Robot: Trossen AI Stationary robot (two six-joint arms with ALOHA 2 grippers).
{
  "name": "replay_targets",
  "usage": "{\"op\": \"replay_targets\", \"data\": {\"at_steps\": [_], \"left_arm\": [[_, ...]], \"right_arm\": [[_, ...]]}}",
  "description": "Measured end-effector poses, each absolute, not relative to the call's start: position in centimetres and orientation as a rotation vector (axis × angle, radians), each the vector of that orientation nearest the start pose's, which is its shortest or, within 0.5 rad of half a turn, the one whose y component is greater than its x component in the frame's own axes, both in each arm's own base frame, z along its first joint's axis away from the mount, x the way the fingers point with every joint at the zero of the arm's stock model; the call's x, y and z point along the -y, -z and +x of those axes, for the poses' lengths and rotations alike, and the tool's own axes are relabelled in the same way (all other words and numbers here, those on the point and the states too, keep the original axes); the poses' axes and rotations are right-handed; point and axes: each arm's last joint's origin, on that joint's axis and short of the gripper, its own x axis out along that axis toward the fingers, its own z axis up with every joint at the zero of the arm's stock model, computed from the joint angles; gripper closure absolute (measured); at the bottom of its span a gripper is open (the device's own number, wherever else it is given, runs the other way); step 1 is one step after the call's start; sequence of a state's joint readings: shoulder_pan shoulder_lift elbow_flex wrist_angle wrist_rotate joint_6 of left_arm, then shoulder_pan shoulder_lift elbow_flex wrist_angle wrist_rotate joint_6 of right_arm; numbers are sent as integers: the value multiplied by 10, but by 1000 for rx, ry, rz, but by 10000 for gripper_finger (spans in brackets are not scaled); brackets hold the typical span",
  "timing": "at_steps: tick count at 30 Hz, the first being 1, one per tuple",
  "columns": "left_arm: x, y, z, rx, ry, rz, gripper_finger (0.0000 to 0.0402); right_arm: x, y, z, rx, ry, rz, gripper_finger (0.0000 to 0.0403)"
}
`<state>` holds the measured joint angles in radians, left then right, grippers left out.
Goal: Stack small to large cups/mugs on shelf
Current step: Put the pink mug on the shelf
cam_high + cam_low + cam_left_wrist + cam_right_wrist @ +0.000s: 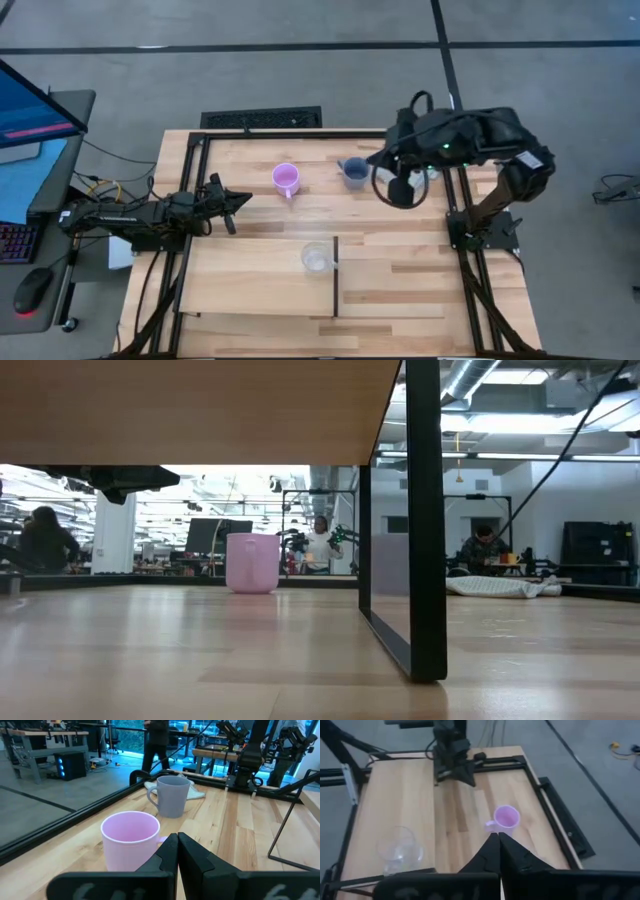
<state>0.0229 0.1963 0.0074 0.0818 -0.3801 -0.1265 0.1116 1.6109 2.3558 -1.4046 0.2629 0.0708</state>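
The pink-purple mug (286, 179) and the blue-grey mug (354, 174) stand upright on the tabletop toward the far edge. Both also show in the left wrist view, pink-purple mug (131, 839) and blue-grey mug (172, 795). The small clear cup (316, 258) stands upright on the pale shelf board (250, 285), next to its black strip. My left gripper (243, 203) is shut and empty, to the left of the pink-purple mug, pointing at it. My right gripper (383, 165) is shut and empty, raised just right of the blue-grey mug.
A grey cloth (194, 791) lies on the table to the right of the blue-grey mug. The black metal frame (195, 190) borders the table, and one of its posts (423, 520) stands under the shelf. People and desks show in the room beyond.
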Motion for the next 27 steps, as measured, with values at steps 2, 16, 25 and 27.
{"op": "replay_targets", "data": {"at_steps": [2, 16, 25, 27], "left_arm": [[-13, -158, 107, -81, -409, -105, 401], [-15, -164, 106, -34, -470, -110, 402], [-15, -168, 106, -15, -482, -105, 401], [-15, -168, 106, -15, -482, -107, 402]], "right_arm": [[-18, -522, 237, -638, 175, -55, 396], [-8, -525, 185, -584, 240, -71, 397], [-2, -468, 172, -563, 294, -21, 398], [1, -450, 169, -560, 322, 16, 398]]}}
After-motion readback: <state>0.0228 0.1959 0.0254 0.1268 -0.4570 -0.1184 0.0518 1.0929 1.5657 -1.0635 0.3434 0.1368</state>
